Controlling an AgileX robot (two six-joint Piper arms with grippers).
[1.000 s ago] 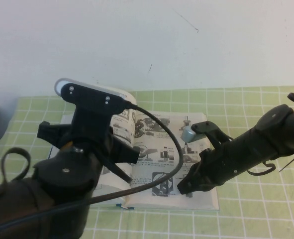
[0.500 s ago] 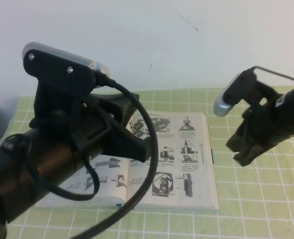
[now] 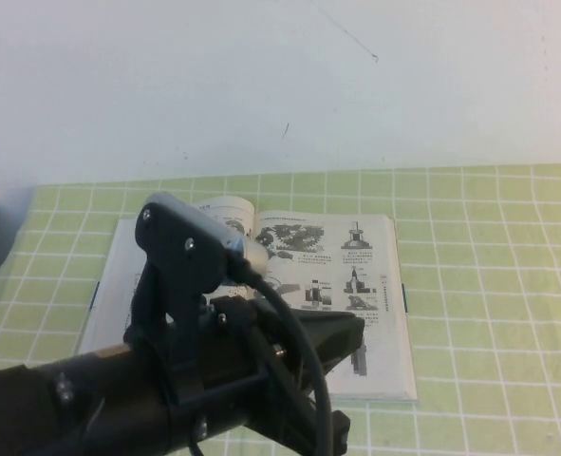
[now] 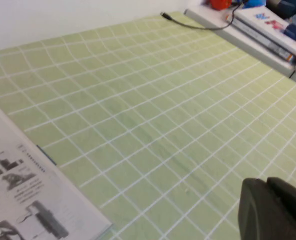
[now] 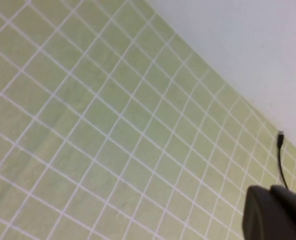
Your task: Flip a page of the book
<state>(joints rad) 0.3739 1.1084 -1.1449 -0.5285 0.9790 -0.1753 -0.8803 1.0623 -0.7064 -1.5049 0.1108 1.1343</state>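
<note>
Book [image 3: 375, 313] lies open on the green grid mat [image 3: 489, 285], and we place everything else from it. In the high view its right-hand leaf [image 3: 356, 271] lies flat, printed with dark machine-part pictures and short captions. The page [image 3: 225, 207] arches up in a white curl just left of the spine, at the book's far edge, so it is not lying flat. The book's left half is mostly hidden behind the left arm [image 3: 119, 399], which fills the near foreground. The arm's grey-tipped camera bracket [image 3: 187, 245] stands over the book's left half, and a black cable [image 3: 299, 361] loops down from it.

The left gripper [image 3: 332, 334] shows as a dark block over the near part of the right-hand leaf. We cannot tell whether it is spread or closed, but it does not touch the paper.

The left wrist view adds what the high view lacks. It shows a corner of the book with a thin dark cover edge, and open mat beyond the book. Well away from the book, a pale ledge [image 4: 248, 37] carries a cable and some stacked items.

The right arm is missing from the high view. Only the right wrist view shows the right gripper [image 5: 275, 212], as a dark lump over bare mat with no book in sight. A thin black cable [image 5: 282, 155] lies near the mat's edge beside it. We cannot tell this gripper's opening either.
</note>
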